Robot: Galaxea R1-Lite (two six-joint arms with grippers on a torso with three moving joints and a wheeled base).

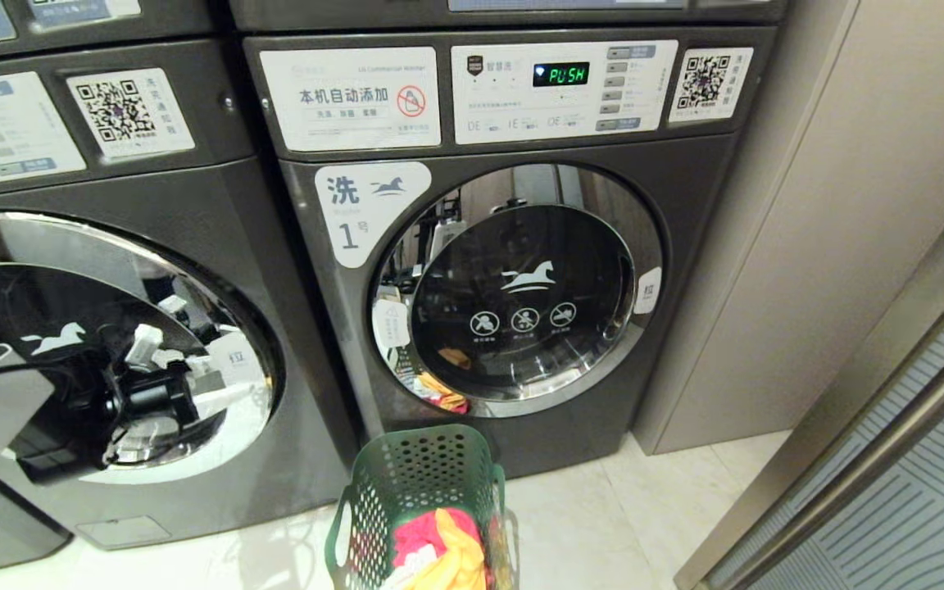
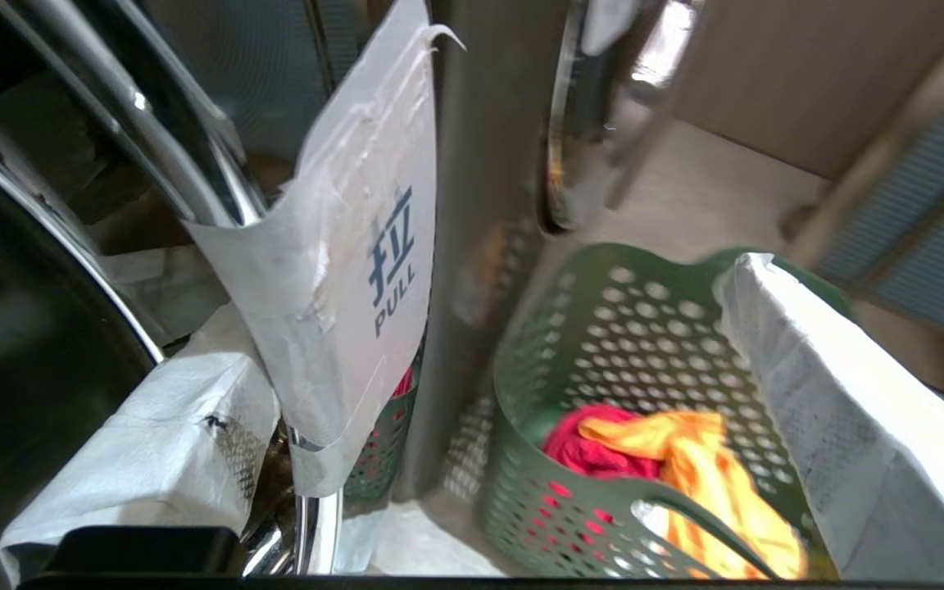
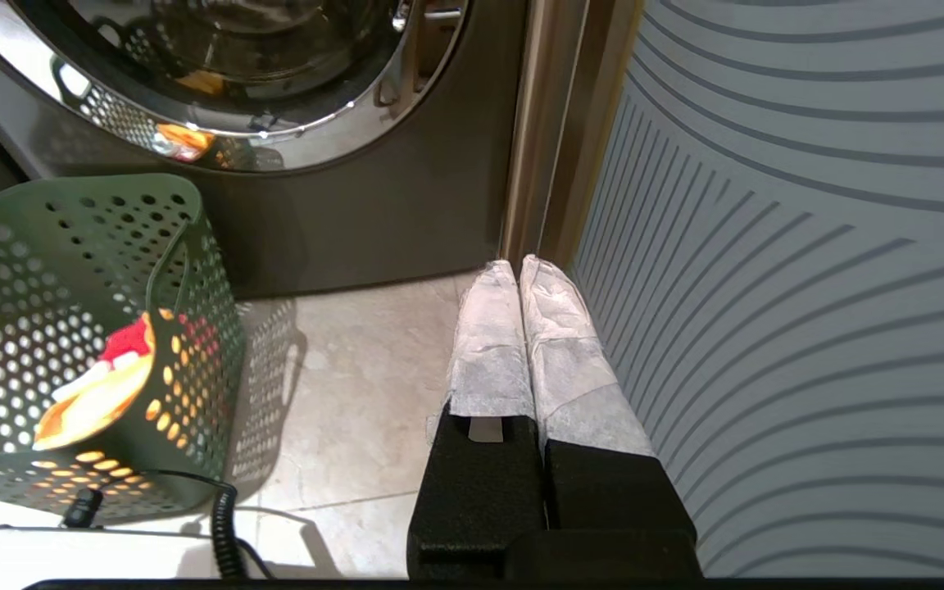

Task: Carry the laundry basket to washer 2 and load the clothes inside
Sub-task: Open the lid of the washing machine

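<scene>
The dark green laundry basket (image 1: 415, 500) stands on the floor in front of the washers. It holds the clothes (image 1: 447, 549): a red piece, a yellow-orange one and a bit of white. Washer 2 (image 1: 193, 213) is the dark grey machine on the left; its door (image 1: 111, 344) is shut and its number label is out of view. My left gripper (image 2: 480, 328) is open at the door's right rim. One white-wrapped finger (image 2: 161, 426) lies against the chrome beside the "PULL" tag (image 2: 357, 270), the other finger (image 2: 849, 426) over the basket. My right gripper (image 3: 519, 266) hangs shut and empty over the floor.
The washer labelled 1 (image 1: 505, 246) stands right of washer 2, door shut, its display reading PUSH. A beige cabinet wall (image 1: 808, 205) and a striped glass panel (image 1: 914, 492) close in the right side. A black cable (image 3: 222, 524) lies on the tiles by the basket.
</scene>
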